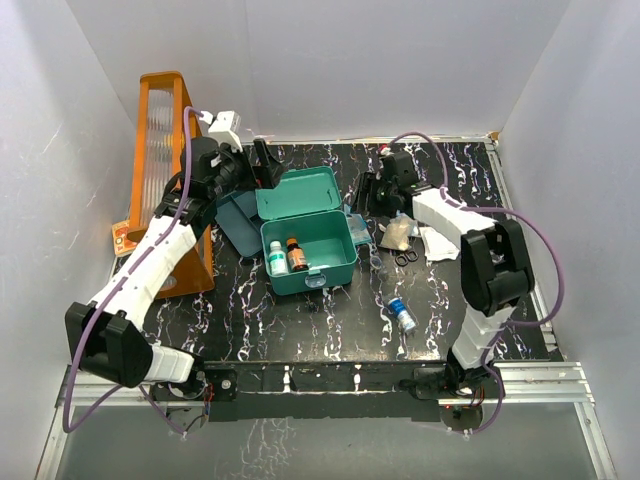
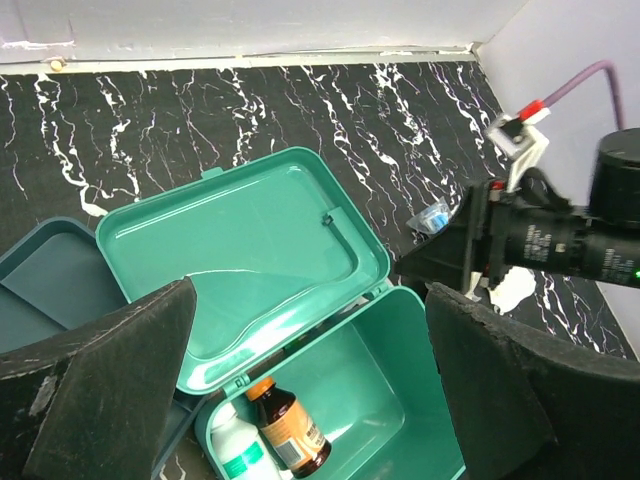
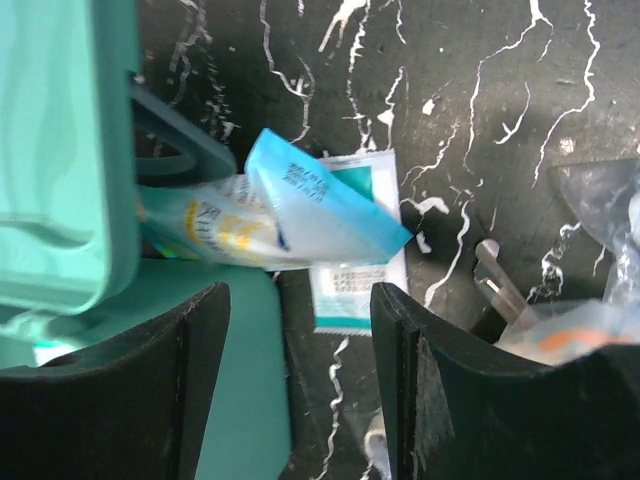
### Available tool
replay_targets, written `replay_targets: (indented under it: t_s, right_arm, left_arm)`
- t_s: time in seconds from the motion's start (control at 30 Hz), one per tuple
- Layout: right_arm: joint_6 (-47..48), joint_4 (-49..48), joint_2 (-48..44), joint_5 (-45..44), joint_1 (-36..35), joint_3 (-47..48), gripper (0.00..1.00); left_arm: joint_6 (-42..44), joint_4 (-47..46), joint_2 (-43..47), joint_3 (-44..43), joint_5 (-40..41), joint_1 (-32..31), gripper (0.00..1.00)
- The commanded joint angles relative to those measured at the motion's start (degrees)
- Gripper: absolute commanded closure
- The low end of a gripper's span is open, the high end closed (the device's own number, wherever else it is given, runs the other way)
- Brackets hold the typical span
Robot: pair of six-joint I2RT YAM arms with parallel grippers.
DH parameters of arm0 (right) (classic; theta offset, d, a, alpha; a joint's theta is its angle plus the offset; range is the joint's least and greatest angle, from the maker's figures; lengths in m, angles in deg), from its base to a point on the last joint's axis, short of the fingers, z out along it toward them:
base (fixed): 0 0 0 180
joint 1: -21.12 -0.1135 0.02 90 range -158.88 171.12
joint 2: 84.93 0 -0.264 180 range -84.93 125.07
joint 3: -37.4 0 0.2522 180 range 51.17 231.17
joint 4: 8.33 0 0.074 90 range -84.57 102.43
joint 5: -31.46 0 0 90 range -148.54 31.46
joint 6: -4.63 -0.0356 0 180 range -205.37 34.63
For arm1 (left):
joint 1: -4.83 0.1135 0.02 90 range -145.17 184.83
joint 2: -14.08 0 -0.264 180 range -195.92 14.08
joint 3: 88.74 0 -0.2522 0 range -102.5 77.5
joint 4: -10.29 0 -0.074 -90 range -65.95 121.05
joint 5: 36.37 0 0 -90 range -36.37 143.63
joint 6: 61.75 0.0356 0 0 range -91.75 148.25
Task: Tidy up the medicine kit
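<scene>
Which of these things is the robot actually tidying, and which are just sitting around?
Likely part of the job: kit, white bottle and brown bottle inside it, packets beside it, scissors, blue vial, clear bag.
Apparently just lying about: orange rack, dark tray.

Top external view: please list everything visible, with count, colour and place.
medicine kit: one, teal-green, table centre, lid open
white bottle: one, white-green, in kit
brown bottle: one, orange label, in kit
tray: one, dark teal, left of kit
rack: one, orange, back left
sachets: at least three, blue, white, yellow, right of kit
scissors: one pair, black, right of kit
plastic bag: one, clear, behind scissors
vial: one, blue-white, front right
left gripper: one, black, open over kit lid
right gripper: one, black, part open above sachets
</scene>
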Motion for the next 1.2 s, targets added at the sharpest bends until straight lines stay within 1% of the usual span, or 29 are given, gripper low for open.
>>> replay_targets:
  t_s: [0.0, 0.2, 0.3, 0.43, 0.57, 0.67, 0.73, 0.8, 0.97, 1.03, 1.13, 1.17]
  right_arm:
    - [7.31, 0.89, 5.25, 0.72, 0.07, 4.93, 0.42]
    - [10.21, 0.81, 9.28, 0.32, 0.01, 7.20, 0.37]
    - [11.44, 0.97, 11.32, 0.22, 0.01, 9.02, 0.38]
    - [11.74, -0.13, 13.62, 2.06, -0.06, 9.88, 0.48]
    - [7.94, -2.90, 13.60, 1.57, 0.15, 7.88, 0.57]
    - [5.84, -6.65, 11.49, -3.57, 0.08, 4.26, 0.66]
    - [4.59, -7.16, 9.63, -7.82, 0.12, 2.44, 0.70]
    - [3.23, -7.48, 7.83, -10.22, 0.14, 0.15, 0.73]
    - [0.87, -6.61, 4.20, -13.69, 0.12, -2.23, 0.74]
    - [0.22, -4.49, 2.69, -15.75, 0.09, -1.98, 0.73]
    - [-0.87, -2.10, 0.90, -18.48, 0.07, -1.62, 0.71]
    - [-1.16, -1.09, 0.43, -18.66, 0.16, -1.19, 0.67]
  left_arm:
    - [1.02, -0.26, -0.14, -4.25, -0.85, -0.28, 0.03]
    - [-0.33, 4.93, -0.49, -7.02, -1.74, -0.33, 0.03]
    - [0.20, 7.06, 0.16, -7.07, -2.38, -0.24, 0.03]
    - [3.36, 6.55, 2.07, -5.23, -3.98, -0.30, 0.03]
    - [4.29, 7.15, 1.76, -6.29, -2.65, -0.24, 0.03]
    - [3.02, 5.26, 2.60, -4.38, -4.20, -0.28, 0.04]
    - [1.16, 3.31, 3.44, -2.01, -5.07, -0.29, 0.04]
    - [-0.55, 1.87, 4.08, -0.90, -5.68, -0.28, 0.05]
    - [-3.16, -0.08, 4.84, 0.41, -6.36, -0.33, 0.06]
    - [-3.79, -0.30, 5.31, 1.13, -6.11, -0.29, 0.06]
    - [-4.23, -0.38, 6.37, 2.24, -6.14, -0.29, 0.06]
    - [-4.85, -0.42, 6.73, 2.67, -5.87, -0.29, 0.06]
